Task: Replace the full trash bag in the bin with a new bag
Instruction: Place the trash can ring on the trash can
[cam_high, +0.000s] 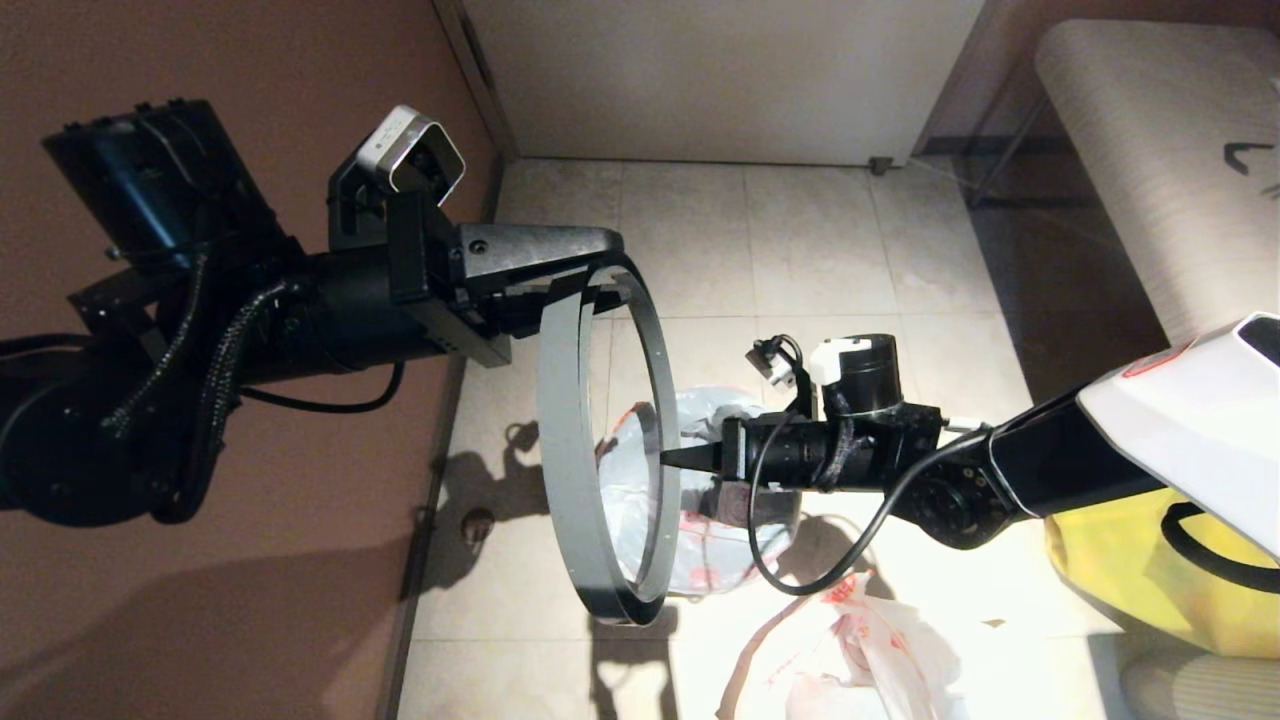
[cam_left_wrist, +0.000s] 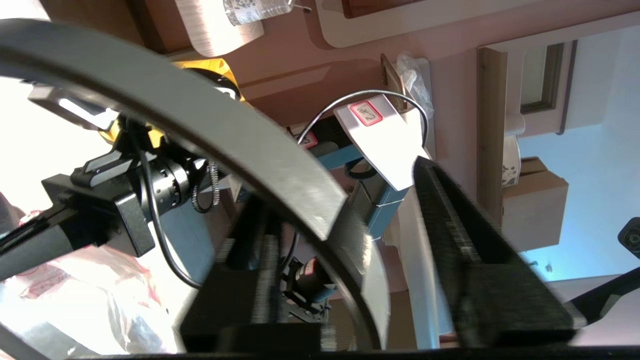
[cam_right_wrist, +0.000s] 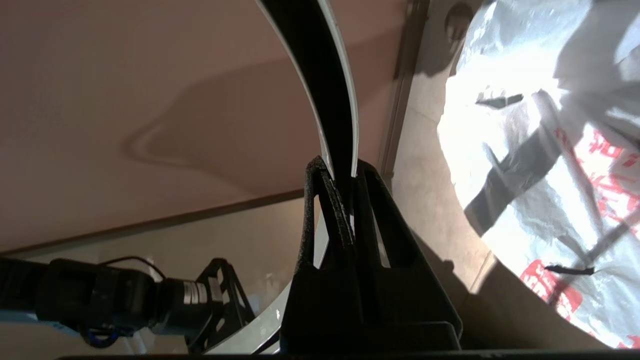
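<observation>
A thin grey hoop (cam_high: 565, 430) hangs upright in the air between my two grippers. My left gripper (cam_high: 600, 265) is at its top; the band (cam_left_wrist: 240, 135) passes between the fingers, lying against one, while the other finger (cam_left_wrist: 475, 235) stands apart, so the gripper is open. My right gripper (cam_high: 668, 458) is shut on the hoop's right side, the edge (cam_right_wrist: 325, 75) pinched at its tips (cam_right_wrist: 341, 172). Below on the floor sits a white bag with red print (cam_high: 700, 550). The bin is mostly hidden by that bag and my right wrist; a dark patch shows (cam_high: 738, 505).
A second crumpled white bag with red print (cam_high: 860, 650) lies on the tiles nearer me. At the right stands a large yellow bag (cam_high: 1130, 560), with a light bench (cam_high: 1150, 150) behind it. A brown wall (cam_high: 250, 550) runs close along the left.
</observation>
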